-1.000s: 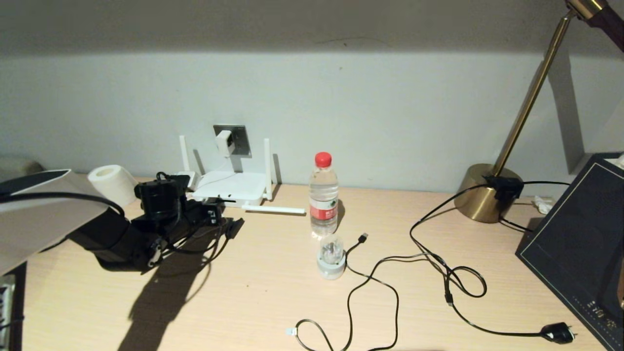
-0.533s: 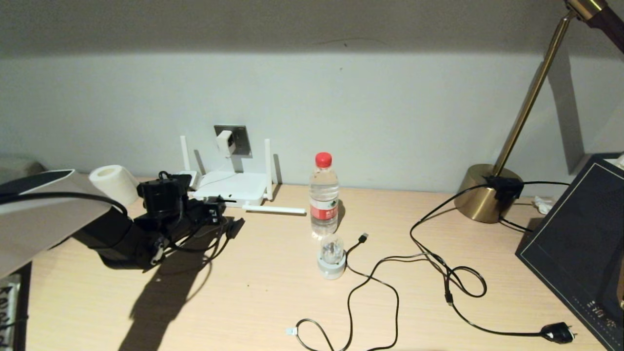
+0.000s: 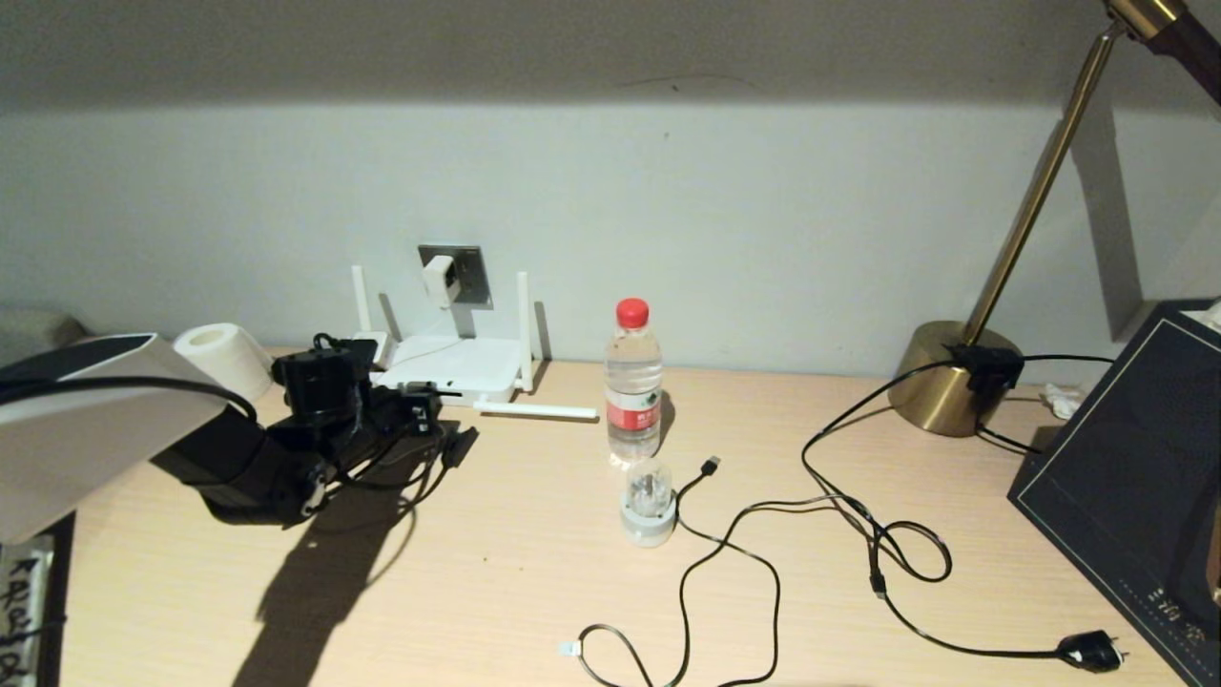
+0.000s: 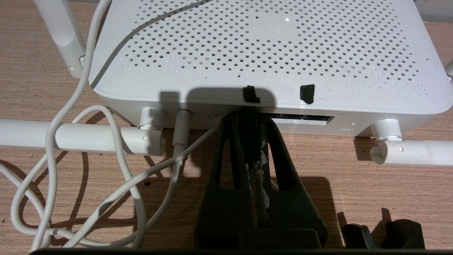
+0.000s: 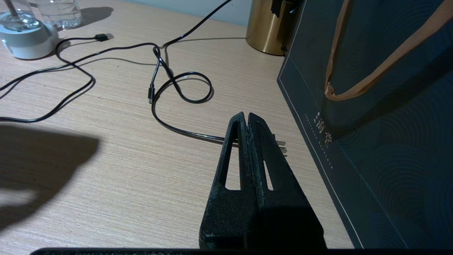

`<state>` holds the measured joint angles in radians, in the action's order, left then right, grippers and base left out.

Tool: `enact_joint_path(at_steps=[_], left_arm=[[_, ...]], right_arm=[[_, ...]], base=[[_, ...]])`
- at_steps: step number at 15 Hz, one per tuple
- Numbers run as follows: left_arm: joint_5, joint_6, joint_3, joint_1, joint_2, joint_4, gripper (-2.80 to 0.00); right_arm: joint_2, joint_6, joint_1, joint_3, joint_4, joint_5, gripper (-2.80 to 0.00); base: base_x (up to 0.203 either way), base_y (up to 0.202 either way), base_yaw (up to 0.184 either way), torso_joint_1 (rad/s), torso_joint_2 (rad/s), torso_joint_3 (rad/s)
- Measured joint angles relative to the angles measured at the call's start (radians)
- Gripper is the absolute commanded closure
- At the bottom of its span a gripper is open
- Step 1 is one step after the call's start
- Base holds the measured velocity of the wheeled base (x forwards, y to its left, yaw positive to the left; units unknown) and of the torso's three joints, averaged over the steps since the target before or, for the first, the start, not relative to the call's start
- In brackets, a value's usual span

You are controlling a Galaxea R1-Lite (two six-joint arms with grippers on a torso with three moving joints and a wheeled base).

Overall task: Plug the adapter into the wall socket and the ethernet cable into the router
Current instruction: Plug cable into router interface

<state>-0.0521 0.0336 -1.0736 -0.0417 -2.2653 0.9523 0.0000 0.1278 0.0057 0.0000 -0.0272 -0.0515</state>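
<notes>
The white router (image 3: 448,367) lies against the wall, two antennas upright and two flat on the desk. The white adapter (image 3: 438,279) sits in the grey wall socket (image 3: 465,272) above it, and its white cord (image 4: 53,141) loops beside the router (image 4: 269,53). My left gripper (image 4: 249,118) is shut on the dark end of the ethernet cable (image 4: 249,124), pressed against the left end of the port slot (image 4: 304,119). The clear connector is hidden between the fingers. My right gripper (image 5: 246,117) is shut on nothing and hangs low over the desk at the right, outside the head view.
A water bottle (image 3: 633,382) and a clear-domed gadget (image 3: 649,506) stand mid-desk. A thin USB cable (image 3: 711,465) and the lamp cord with its plug (image 3: 1092,651) trail across the right. The brass lamp base (image 3: 940,377) and a dark bag (image 3: 1126,458) stand at the right, a tissue roll (image 3: 219,358) at the far left.
My left gripper has barely moved at the router's port edge with the cable end in it. Nothing else has moved.
</notes>
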Motion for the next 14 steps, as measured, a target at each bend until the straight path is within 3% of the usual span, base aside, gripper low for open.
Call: enact_joint_path(at_steps=[12,13,14], left_arm=[[0.001,0.0,0.005,-0.001,-0.001,-0.002,0.0],[0.001,0.0,0.006,-0.001,-0.001,-0.002,-2.8],[0.001,0.0,0.006,-0.001,-0.001,-0.002,-2.8]], right_arm=[[0.0,0.0,0.0,0.0,0.0,0.0,0.0],[0.0,0.0,0.0,0.0,0.0,0.0,0.0],[0.0,0.0,0.0,0.0,0.0,0.0,0.0]], base=[[0.0,0.0,0.0,0.0,0.0,0.0],[0.0,0.0,0.0,0.0,0.0,0.0],[0.0,0.0,0.0,0.0,0.0,0.0]])
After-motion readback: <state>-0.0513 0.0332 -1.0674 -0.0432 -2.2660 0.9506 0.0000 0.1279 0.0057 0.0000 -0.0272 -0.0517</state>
